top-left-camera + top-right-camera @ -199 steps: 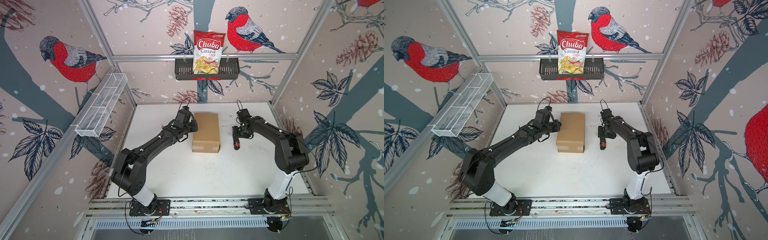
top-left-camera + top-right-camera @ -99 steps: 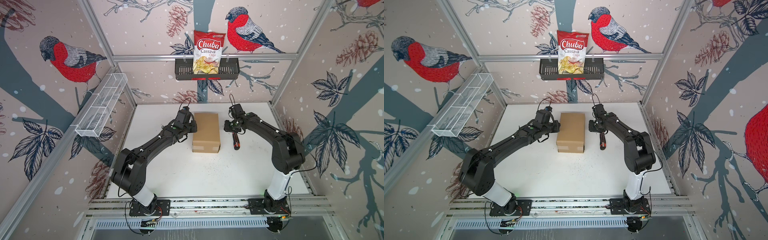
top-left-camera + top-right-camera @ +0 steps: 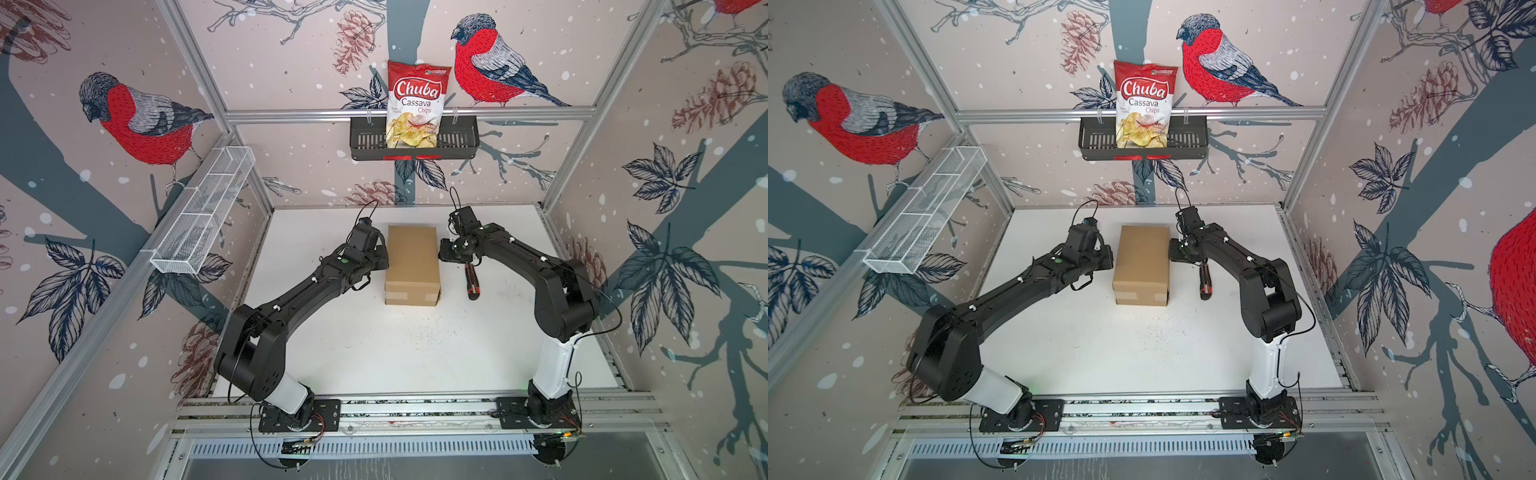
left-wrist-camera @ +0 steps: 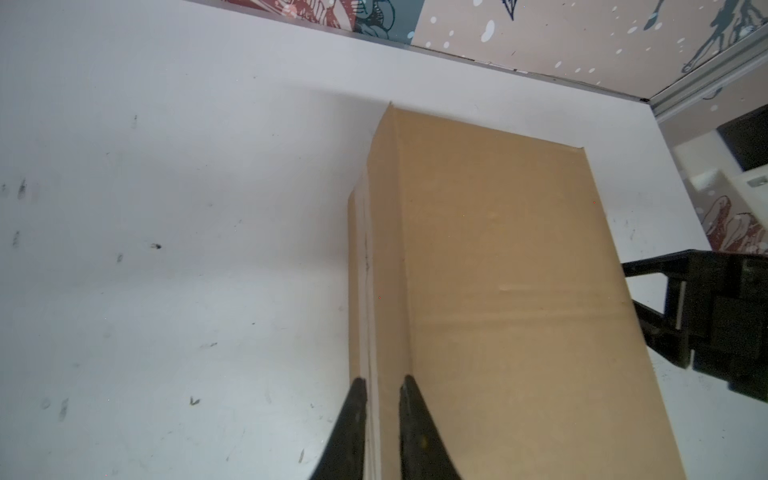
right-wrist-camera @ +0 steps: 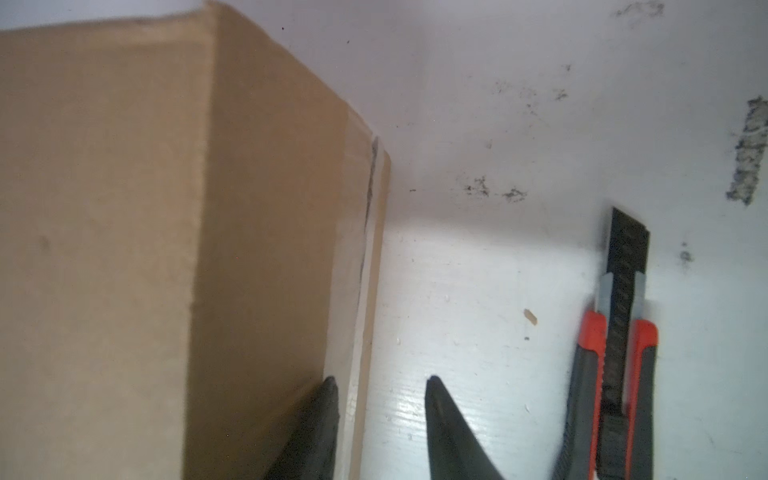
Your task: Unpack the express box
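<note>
Just one express box [image 3: 412, 253], one knife [image 3: 471, 283]; left hand [image 4: 382, 380], right hand [image 5: 380, 380] apart.

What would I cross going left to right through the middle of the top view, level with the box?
wire basket → left gripper → box → right gripper → knife

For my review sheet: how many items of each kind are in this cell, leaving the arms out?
Cardboard boxes: 1, the express box
Cutters: 1, the orange-and-grey utility knife
Snack bags: 1, the cassava chips bag
Wall baskets: 2, the black basket and the white wire basket
Total: 5
</note>
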Robot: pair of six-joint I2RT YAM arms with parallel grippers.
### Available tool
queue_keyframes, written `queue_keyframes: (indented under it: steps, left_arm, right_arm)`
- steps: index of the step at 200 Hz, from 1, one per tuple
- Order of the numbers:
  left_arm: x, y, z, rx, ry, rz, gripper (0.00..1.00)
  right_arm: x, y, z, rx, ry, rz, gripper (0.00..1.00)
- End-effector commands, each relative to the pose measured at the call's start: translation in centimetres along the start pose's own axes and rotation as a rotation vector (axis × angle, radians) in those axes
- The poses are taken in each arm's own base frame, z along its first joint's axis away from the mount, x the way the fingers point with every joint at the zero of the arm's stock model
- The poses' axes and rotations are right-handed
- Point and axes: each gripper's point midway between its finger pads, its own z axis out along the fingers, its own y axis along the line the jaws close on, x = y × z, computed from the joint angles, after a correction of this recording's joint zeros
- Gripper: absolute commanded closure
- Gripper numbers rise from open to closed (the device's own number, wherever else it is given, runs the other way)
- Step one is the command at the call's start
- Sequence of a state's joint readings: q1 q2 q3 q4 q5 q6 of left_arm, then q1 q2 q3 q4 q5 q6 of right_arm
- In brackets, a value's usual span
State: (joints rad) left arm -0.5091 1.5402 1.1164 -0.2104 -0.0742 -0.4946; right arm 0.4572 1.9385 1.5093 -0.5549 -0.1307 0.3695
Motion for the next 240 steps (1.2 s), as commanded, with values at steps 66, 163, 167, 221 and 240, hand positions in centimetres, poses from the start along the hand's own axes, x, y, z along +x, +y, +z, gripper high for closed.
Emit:
queue_keyframes:
  steps: [66,163,167,221,240]
  left_arm:
    - [4.1,1.7,4.3,-0.018,0.073,-0.086,0.86]
    - [7.7,0.8,7.6,0.094,0.131,-0.121,0.88]
    - [7.9,0.8,7.7,0.097,0.137,-0.123,0.88]
    - [10.2,1.4,8.9,0.105,0.175,-0.143,0.88]
    - [10.8,1.7,8.8,0.1,0.184,-0.145,0.88]
  right_arm:
    - [-0.8,1.3,-0.6,-0.04,-0.013,0.003,0.7]
    - [-1.0,5.3,-2.4,-0.147,-0.032,-0.04,0.71]
    - [-1.0,5.5,-2.5,-0.151,-0.03,-0.042,0.71]
    - [-1.0,7.8,-3.9,-0.171,-0.046,-0.072,0.71]
    - [-1.0,8.7,-4.4,-0.174,-0.051,-0.085,0.71]
